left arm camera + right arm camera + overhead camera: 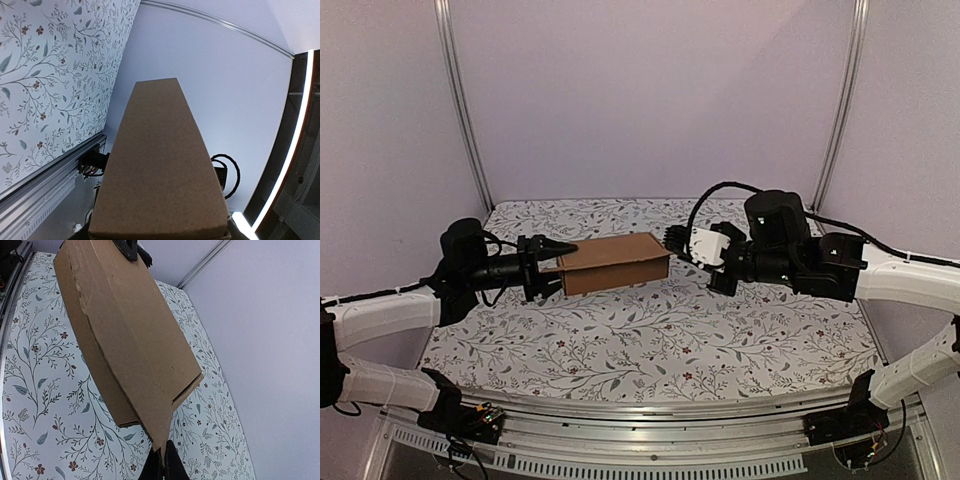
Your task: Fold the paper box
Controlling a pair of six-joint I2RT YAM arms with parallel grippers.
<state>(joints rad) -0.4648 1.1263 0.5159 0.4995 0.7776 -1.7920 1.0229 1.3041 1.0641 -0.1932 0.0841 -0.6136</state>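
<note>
At the left, the left gripper [552, 262] pinches the left end of the paper box [613, 262], held above the table [650, 340] near its middle. At the right, the right gripper [671, 238] is pressed together on the box's end flap [162, 432]. Likely step: closing that end; next needs the flap tucked while the left holds steady. Count: 1 box, 2 grippers.

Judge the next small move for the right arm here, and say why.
Probably tuck the flap inward. The right gripper is shut on the paper box's end flap, which stands slightly ajar in the right wrist view, while the left gripper holds the opposite end off the table.
</note>
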